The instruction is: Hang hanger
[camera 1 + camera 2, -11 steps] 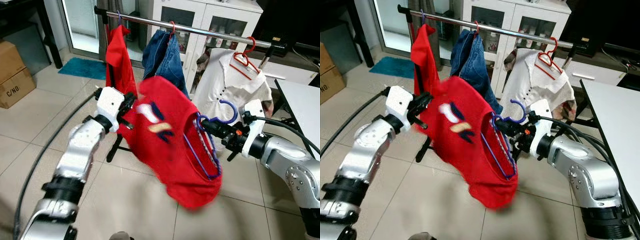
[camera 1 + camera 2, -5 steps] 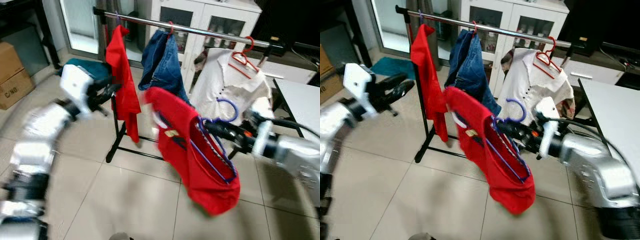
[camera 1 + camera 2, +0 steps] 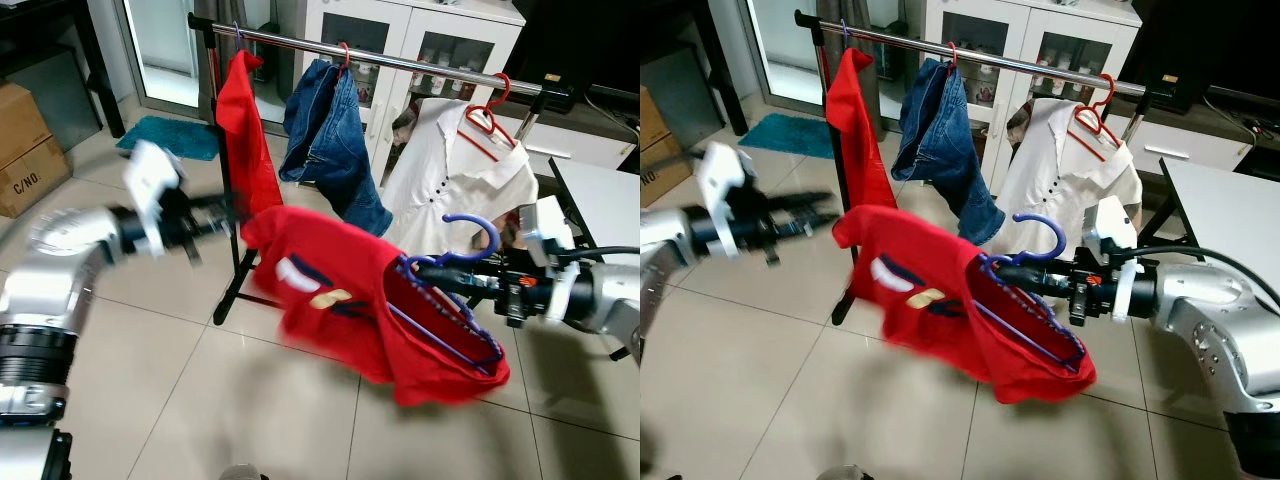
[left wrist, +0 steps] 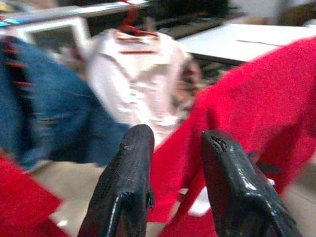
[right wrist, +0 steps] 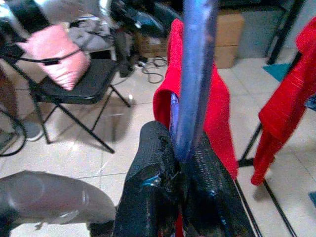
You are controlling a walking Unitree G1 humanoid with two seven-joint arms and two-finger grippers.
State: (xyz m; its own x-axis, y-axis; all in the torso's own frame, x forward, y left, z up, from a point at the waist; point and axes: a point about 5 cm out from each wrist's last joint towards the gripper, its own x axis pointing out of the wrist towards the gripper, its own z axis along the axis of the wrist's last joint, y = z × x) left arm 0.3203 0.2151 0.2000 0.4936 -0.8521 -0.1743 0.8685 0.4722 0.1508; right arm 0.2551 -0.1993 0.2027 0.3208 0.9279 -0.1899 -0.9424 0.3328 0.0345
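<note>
Tiled floor (image 3: 300, 400), white glass-door cabinets at the back, cardboard boxes (image 3: 30, 150) far left, and a metal clothes rail (image 3: 400, 62) across the room.

Going L to R on the rail: a red garment (image 3: 245, 130), blue jeans (image 3: 335, 145) on a red hook, a white shirt (image 3: 460, 170) on a red hanger (image 3: 490, 120). A gap sits btwn jeans and shirt.

Left gripper (image 3: 215, 215) is out at the left, near the rail's upright post, blurred; in its wrist view the two black fingers (image 4: 128, 192) stand parted w/ nothing between them, red cloth just beyond.

Centre: red T-shirt (image 3: 340, 300) draped on a purple hanger (image 3: 455, 275), well below the rail, swinging out sideways.

Right gripper (image 3: 1035, 277) is clamped on the hanger's neck just under the hook; wrist view shows the fingers (image 5: 153, 163) pinched tight round the purple shaft.

Handling, my guess: hanger is thin, light, prob. smooth plastic, so it may twist in the grip. Shirt is soft, floppy, swings and shifts the load; could slide off one arm. Best hold is where it is now, at the neck, leaving the hook free for the rail.
</note>
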